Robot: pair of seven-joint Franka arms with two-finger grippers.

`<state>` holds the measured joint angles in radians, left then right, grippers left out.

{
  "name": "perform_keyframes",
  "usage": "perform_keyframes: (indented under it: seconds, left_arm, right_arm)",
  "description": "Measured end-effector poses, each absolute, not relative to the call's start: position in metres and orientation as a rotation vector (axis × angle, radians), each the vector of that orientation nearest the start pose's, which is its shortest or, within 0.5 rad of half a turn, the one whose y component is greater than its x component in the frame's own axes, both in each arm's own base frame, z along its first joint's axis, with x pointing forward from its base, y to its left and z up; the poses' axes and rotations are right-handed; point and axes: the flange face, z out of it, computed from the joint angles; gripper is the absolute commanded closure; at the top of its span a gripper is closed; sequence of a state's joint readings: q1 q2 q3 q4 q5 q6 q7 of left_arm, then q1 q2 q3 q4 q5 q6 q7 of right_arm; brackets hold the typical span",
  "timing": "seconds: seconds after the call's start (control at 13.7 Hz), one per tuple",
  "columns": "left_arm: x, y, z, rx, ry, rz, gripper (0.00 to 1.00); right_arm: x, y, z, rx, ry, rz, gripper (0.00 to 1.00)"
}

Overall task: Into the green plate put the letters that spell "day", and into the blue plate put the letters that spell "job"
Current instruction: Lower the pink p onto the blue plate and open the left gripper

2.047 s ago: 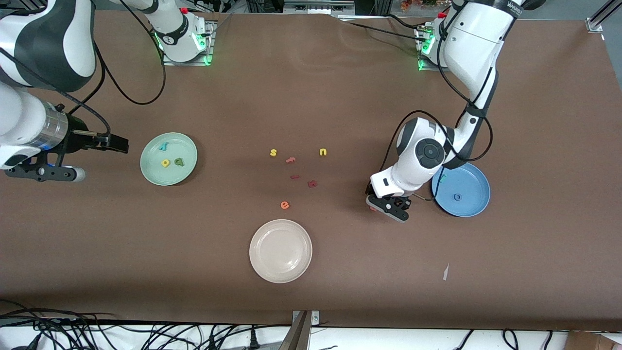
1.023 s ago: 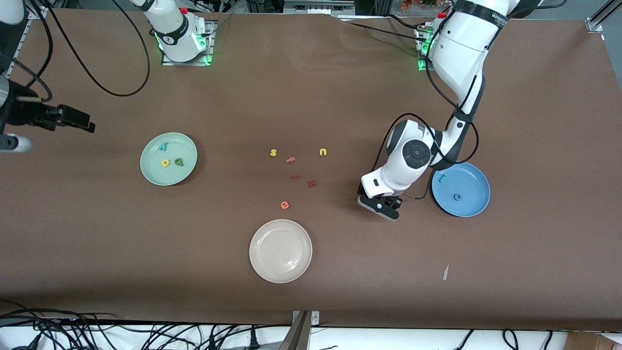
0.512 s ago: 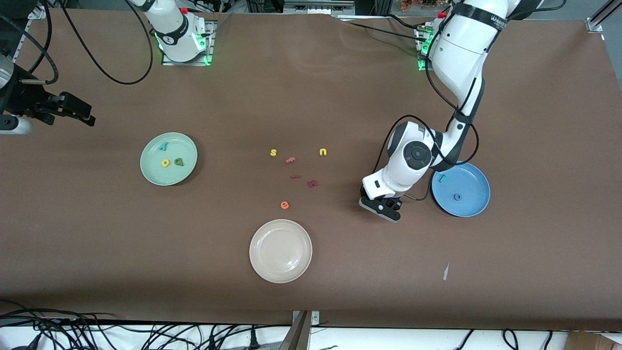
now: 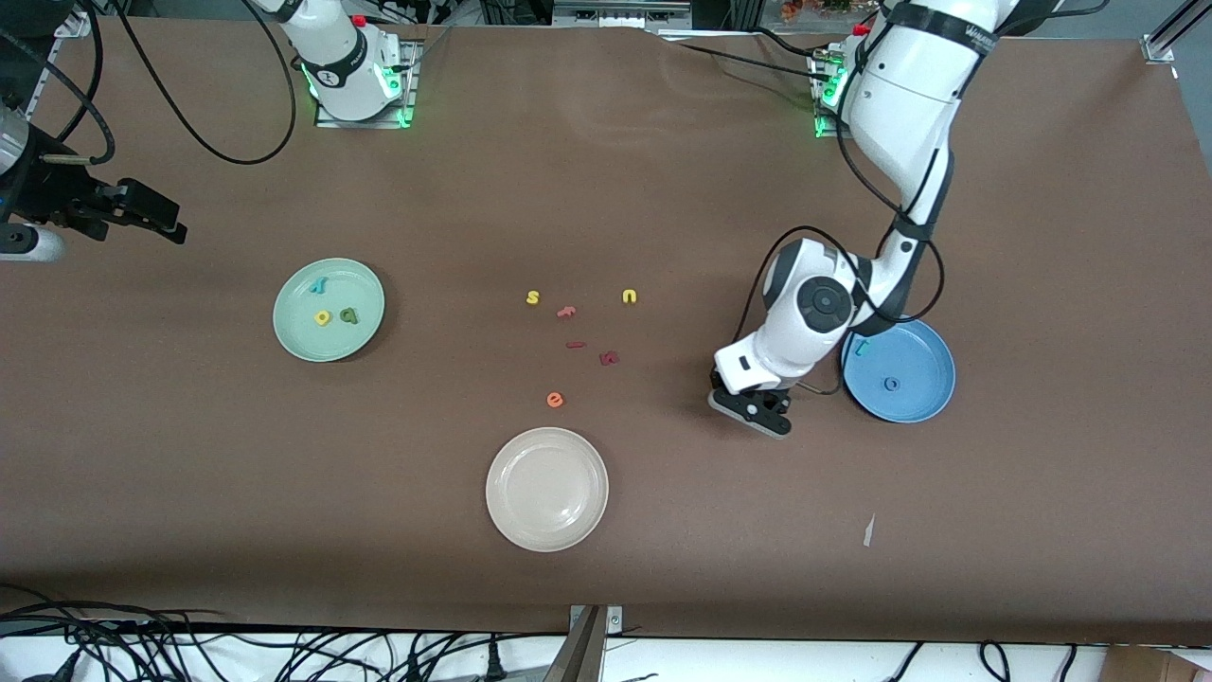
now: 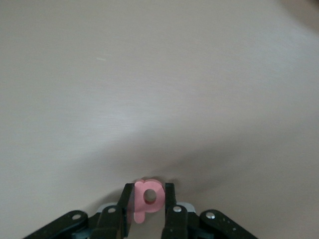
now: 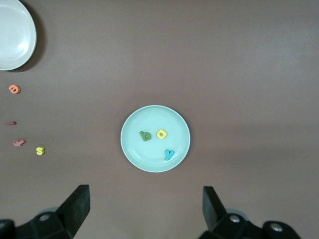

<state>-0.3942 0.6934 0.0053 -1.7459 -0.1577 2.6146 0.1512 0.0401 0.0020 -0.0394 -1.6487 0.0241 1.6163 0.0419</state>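
Now the salmon-pink "p" (image 5: 147, 198) is gripped by the left gripper (image 5: 148, 209).
Meanwhile, the right gripper (image 6: 144, 209) is held wide apart above the green plate (image 6: 155, 139).

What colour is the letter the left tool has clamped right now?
Salmon pink: the letter "p", pinched in the left tool. It shows best in the left wrist view.

Both arms (image 4: 890, 85) white w/ black joint bands, black cables looping alongside. Bases (image 4: 360, 85) glow green near table's top edge. Grippers black; left gripper (image 5: 148, 219) fingers flat, silver screws at base.
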Motion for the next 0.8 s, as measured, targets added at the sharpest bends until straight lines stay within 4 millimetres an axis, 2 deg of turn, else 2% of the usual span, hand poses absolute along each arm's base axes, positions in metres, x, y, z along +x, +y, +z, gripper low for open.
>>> perform_keyframes:
  seconds: [0.22, 0.37, 0.44, 0.58, 0.66, 0.73, 0.8]
  left_arm:
    - [0.650, -0.184, 0.246, -3.192, 0.569, -0.165, 0.96]
    - [0.644, -0.129, 0.275, -3.199, 0.556, -0.095, 0.95]
    - [0.637, -0.104, 0.281, -3.196, 0.577, -0.071, 0.94]
    - [0.617, -0.063, 0.281, -3.183, 0.647, -0.031, 0.88]
    - [0.606, -0.047, 0.276, -3.180, 0.670, -0.004, 0.81]
    - [0.596, -0.033, 0.271, -3.178, 0.680, 0.025, 0.60]
    - [0.588, -0.022, 0.267, -3.177, 0.682, 0.047, 0.24]
  right_arm:
    - [0.557, 0.002, 0.590, -3.117, 0.069, 0.054, 0.00]
    - [0.557, 0.002, 0.591, -3.118, 0.070, 0.049, 0.00]
    - [0.557, 0.002, 0.591, -3.118, 0.070, 0.047, 0.00]
    - [0.558, 0.002, 0.591, -3.118, 0.070, 0.046, 0.00]
    - [0.558, 0.002, 0.591, -3.118, 0.069, 0.045, 0.00]
    - [0.558, 0.002, 0.591, -3.118, 0.068, 0.044, 0.00]
    - [0.558, 0.003, 0.591, -3.118, 0.067, 0.043, 0.00]
